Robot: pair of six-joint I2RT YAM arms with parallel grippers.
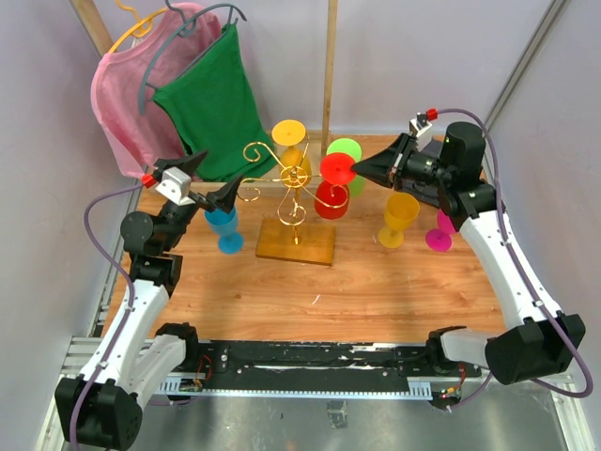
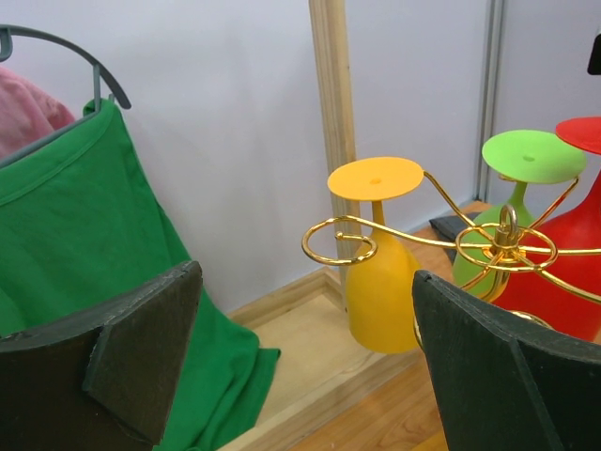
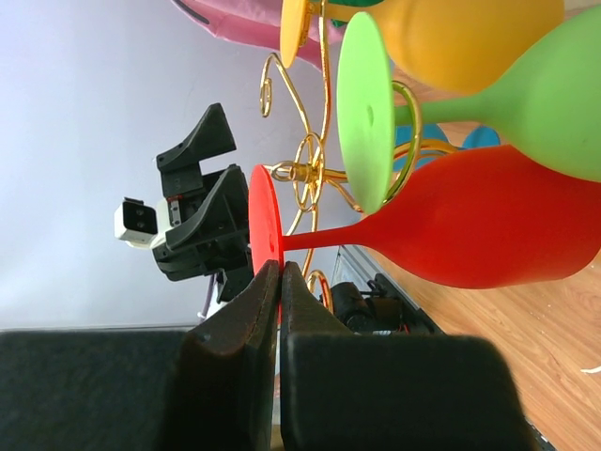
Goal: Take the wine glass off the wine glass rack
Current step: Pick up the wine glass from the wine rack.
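The right gripper (image 1: 357, 170) (image 3: 279, 278), fingers pressed together, pinches the rim of the round foot of a red wine glass (image 1: 331, 195) (image 3: 488, 221). The glass hangs bowl-down on the gold wire rack (image 1: 296, 178) (image 3: 310, 174) directly ahead of the gripper. Just past the fingertips, a green glass (image 1: 346, 148) (image 3: 366, 113) hangs beside the red one, and an orange glass (image 1: 288, 132) (image 3: 451, 38) hangs farther along the rack. Below and behind this gripper, a yellow glass (image 1: 399, 218) and a pink glass (image 1: 438, 239) stand upright on the wooden table (image 1: 376, 282). Across the rack, the left gripper (image 1: 216, 178) (image 2: 310, 376) hangs with its fingers spread wide and nothing between them. It points at one of the rack's curled arms and is not touching it. A blue glass (image 1: 223, 230) stands on the table just beneath it. Behind it, a green shirt (image 1: 207, 103) and a pink shirt (image 1: 127, 94) hang on hangers.
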